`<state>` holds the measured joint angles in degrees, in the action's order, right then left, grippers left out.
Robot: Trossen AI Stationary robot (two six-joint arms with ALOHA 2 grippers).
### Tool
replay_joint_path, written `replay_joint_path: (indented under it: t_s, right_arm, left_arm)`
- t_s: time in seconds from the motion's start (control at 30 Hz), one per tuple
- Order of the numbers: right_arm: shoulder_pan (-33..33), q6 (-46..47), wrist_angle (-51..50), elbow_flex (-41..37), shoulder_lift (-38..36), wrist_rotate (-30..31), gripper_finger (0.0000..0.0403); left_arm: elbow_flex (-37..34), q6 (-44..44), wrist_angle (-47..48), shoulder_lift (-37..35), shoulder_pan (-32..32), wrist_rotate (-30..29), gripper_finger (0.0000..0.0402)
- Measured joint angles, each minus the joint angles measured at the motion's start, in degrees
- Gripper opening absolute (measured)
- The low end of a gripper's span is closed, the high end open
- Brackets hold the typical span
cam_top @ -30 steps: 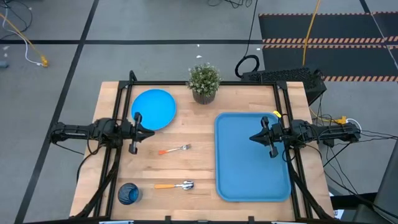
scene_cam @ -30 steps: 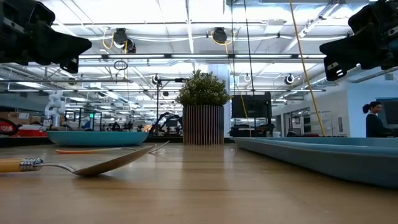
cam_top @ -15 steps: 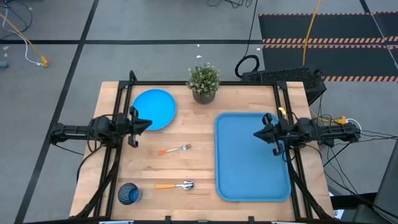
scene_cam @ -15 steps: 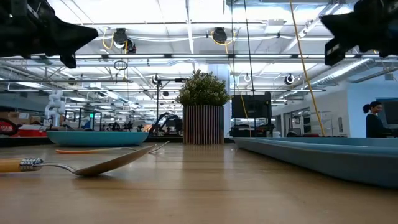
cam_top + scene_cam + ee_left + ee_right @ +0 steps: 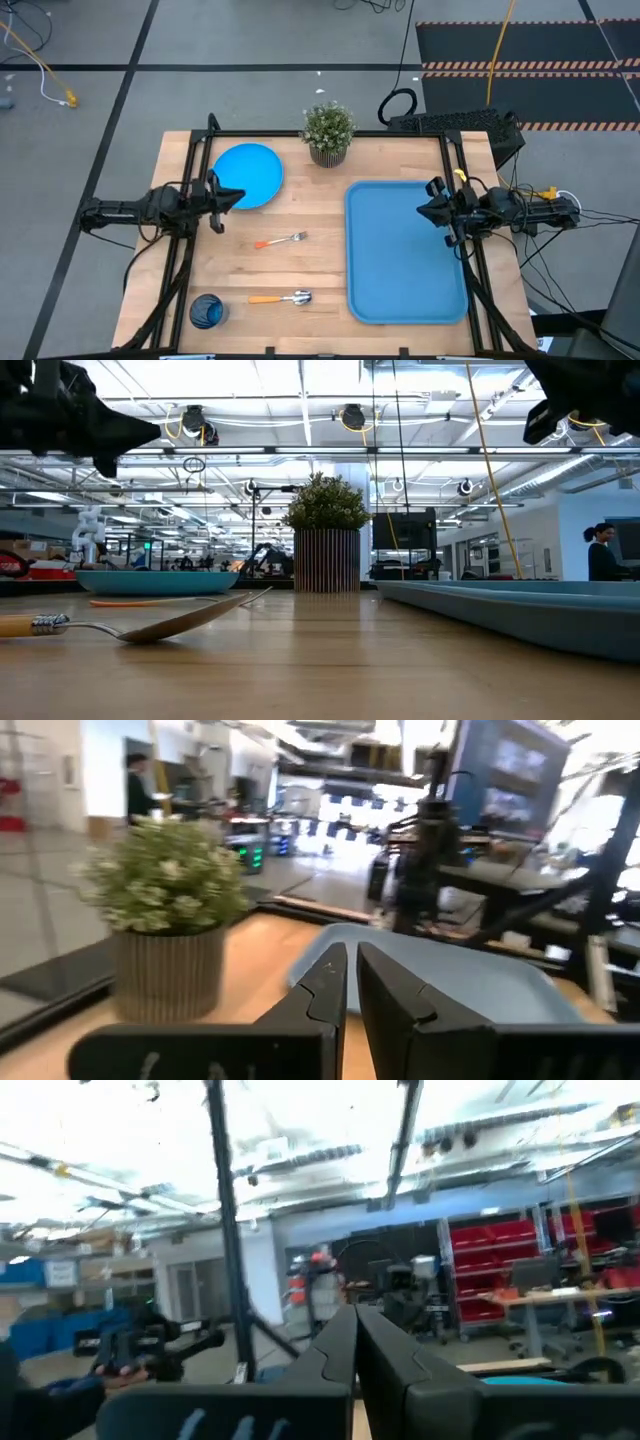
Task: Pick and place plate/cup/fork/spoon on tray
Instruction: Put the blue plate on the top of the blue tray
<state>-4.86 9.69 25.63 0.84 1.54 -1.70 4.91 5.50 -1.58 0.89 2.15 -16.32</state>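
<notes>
The sky-blue plate lies flat at the table's far left. The fork with its reddish-orange handle and the spoon with its yellow-orange handle lie on the wood left of the tray. The dark blue cup stands at the near left corner. My left gripper is shut and empty, held high beside the plate's near edge. My right gripper is shut and empty, held high over the tray's right part. Their fingers show closed in the wrist views.
A potted plant stands at the table's far edge between plate and tray. Black frame rails run along the left and right edges. Bare wood lies between the cutlery and the tray. A person stands in the room beyond.
Both grippers have risen and tipped up toward level. My left gripper has moved a little toward the table's far edge, my right gripper toward the right edge. The plate, cup, fork, spoon and tray have stayed where they were.
</notes>
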Motion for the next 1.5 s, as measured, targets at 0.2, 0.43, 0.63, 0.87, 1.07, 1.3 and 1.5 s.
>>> replay_joint_path:
  t_s: [0.2, 0.43, 0.63, 0.87, 1.07, 1.3, 1.5]
  right_arm:
    - [0.0, -5.4, 3.7, 0.0, 0.0, 2.6, 0.0]
    - [0.0, -7.6, 0.0, 0.0, 0.7, 6.9, 0.0011]
    - [0.0, -7.4, -10.9, 0.0, 3.7, 14.8, 0.0056]
    - [0.0, -5.9, -13.2, 0.1, 7.4, 18.1, 0.012]
    - [0.0, -5.9, -13.2, 0.1, 8.3, 18.1, 0.0169]
    - [0.0, -5.9, -13.3, 0.1, 8.3, 18.1, 0.0206]
    - [0.0, -5.9, -14.1, 0.0, 8.3, 18.1, 0.022]
  left_arm:
    - [17.7, 1.8, 23.7, 11.0, 0.0, -6.9, 0.0033]
    - [33.0, 5.4, 33.4, 35.6, -1.0, -11.3, 0.0033]
    - [45.2, 8.8, 48.9, 58.2, -6.3, -11.0, 0.0047]
    - [55.2, 4.0, 55.3, 71.4, -12.5, -3.3, 0.0097]
    - [53.9, 2.5, 60.6, 78.7, -21.1, 0.4, 0.0139]
    - [51.5, 1.7, 52.1, 83.1, -22.4, 1.8, 0.0193]
    - [51.5, 4.0, 51.2, 85.3, -19.5, 2.2, 0.0224]
